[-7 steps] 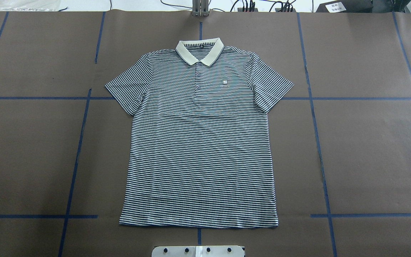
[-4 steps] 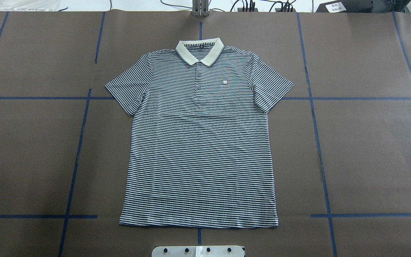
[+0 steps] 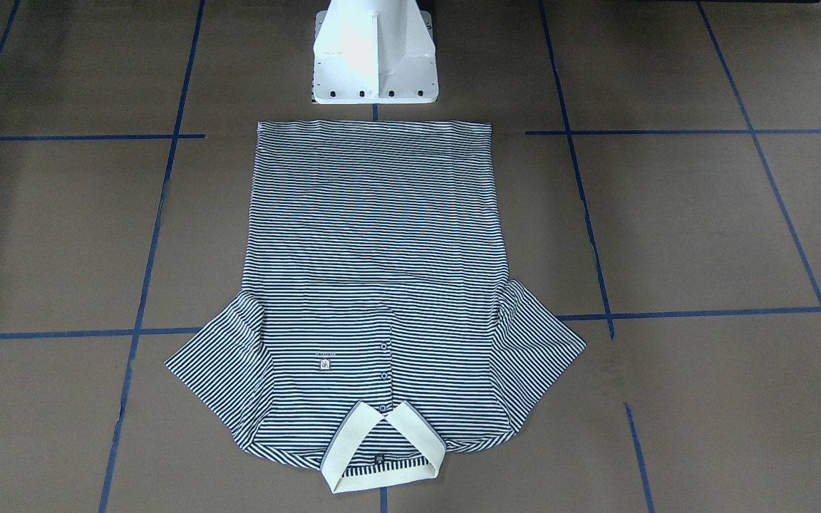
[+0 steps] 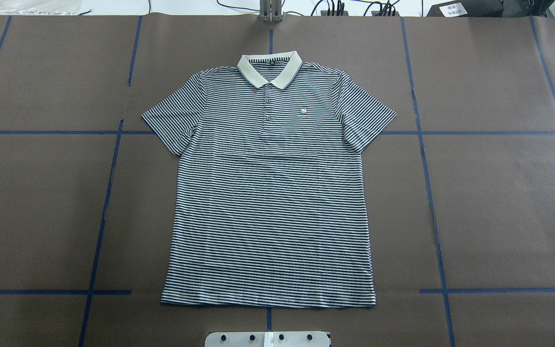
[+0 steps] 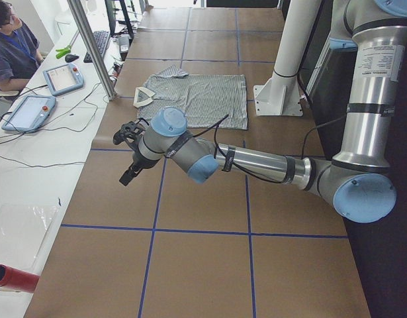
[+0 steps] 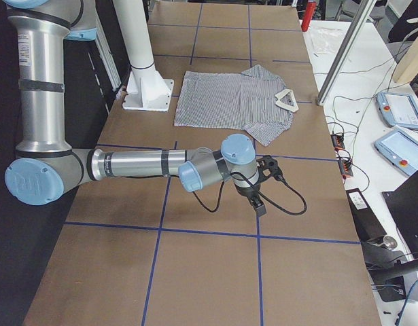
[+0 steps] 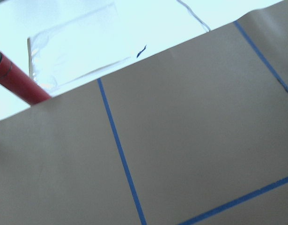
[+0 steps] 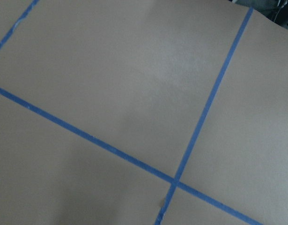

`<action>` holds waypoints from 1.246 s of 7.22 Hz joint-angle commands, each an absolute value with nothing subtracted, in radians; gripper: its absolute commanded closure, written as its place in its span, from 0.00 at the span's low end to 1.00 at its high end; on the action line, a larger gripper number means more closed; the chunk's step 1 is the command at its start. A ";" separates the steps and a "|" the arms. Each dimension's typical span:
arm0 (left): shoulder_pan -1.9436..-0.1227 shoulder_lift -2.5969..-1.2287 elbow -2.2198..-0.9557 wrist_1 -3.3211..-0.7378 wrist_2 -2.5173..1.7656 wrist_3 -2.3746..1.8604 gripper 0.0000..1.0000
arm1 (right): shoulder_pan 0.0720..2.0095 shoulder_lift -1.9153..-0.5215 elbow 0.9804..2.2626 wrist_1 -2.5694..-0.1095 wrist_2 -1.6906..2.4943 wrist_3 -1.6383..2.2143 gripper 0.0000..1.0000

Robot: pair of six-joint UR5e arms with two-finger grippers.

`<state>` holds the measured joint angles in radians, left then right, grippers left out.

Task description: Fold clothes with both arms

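The clothes are one navy-and-white striped polo shirt (image 4: 270,202) lying flat and face up at the table's middle, with its cream collar (image 4: 269,67) at the far edge and both sleeves spread. The front-facing view has the shirt (image 3: 375,235) with its hem toward the base. My left arm (image 5: 256,162) stretches over bare table well away from the shirt (image 5: 203,96). Whether its left gripper (image 5: 126,159) is open or shut I cannot tell. My right arm (image 6: 141,165) reaches out likewise on the opposite side. I cannot tell the state of the right gripper (image 6: 262,193) either. Both wrist views hold mostly brown table and blue tape.
The white pedestal base (image 3: 375,64) stands just behind the shirt's hem. Blue tape lines (image 4: 99,231) grid the brown table. A person (image 5: 8,46) sits beside the table with control tablets (image 5: 63,78) and cables. A red tube (image 7: 17,84) lies off the table's left end.
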<state>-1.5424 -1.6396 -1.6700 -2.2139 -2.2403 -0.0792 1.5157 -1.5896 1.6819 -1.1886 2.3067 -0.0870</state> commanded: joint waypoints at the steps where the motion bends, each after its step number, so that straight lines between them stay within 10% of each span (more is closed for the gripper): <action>1: -1.540 -1.647 -1.672 -2.256 -2.246 -0.100 0.00 | 1.382 -1.446 1.686 -1.128 2.307 0.349 0.00; 4: -1.533 -1.644 -1.672 -2.276 -2.246 -0.101 0.00 | 1.064 -1.211 1.665 -1.112 2.046 0.827 0.06; 9: -1.519 -1.644 -1.675 -2.281 -2.246 -0.101 0.00 | 0.921 -1.022 1.269 -0.838 1.924 0.963 0.23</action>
